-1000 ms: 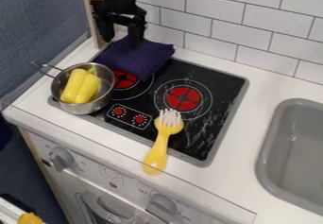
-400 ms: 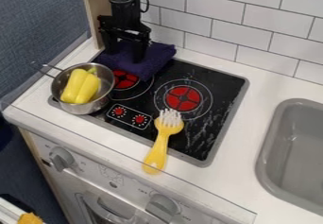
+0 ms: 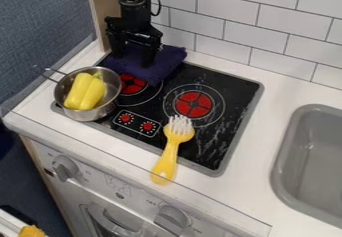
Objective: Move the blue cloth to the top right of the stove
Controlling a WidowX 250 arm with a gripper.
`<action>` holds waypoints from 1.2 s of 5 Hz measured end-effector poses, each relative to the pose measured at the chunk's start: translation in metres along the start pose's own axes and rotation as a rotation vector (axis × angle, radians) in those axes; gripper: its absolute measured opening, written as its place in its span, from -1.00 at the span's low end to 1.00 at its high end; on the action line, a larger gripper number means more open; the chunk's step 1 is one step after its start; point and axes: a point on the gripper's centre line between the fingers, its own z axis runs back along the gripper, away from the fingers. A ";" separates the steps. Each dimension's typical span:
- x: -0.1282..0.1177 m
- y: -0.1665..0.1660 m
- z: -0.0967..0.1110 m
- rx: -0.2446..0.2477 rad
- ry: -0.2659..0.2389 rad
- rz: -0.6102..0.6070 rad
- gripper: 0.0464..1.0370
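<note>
The gripper (image 3: 133, 58) hangs at the upper left, over the back left of the stove, its two fingers apart and their tips down at the cloth. Dark blue and bunched, the cloth (image 3: 164, 63) lies across the back left corner of the black stove (image 3: 230, 88), partly over the rear edge and beside the left burner. The fingers hide part of it. Whether the tips press into the fabric I cannot tell.
A metal pot (image 3: 115, 83) holding a yellow object (image 3: 85, 91) stands at the stove's left. A yellow brush (image 3: 171, 151) lies across the front edge. White tiles (image 3: 274, 51) rise behind; a grey sink (image 3: 287, 156) is at right.
The gripper has moved right and lower onto the cloth, with its fingers spread apart. The cloth's right side has shifted very slightly; the pot and brush have stayed put.
</note>
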 end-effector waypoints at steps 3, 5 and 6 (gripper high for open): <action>-0.009 -0.130 0.007 -0.078 0.063 -0.128 0.92; 0.000 -0.171 0.006 -0.042 0.100 -0.085 0.92; -0.005 -0.169 0.006 -0.022 0.093 -0.073 0.92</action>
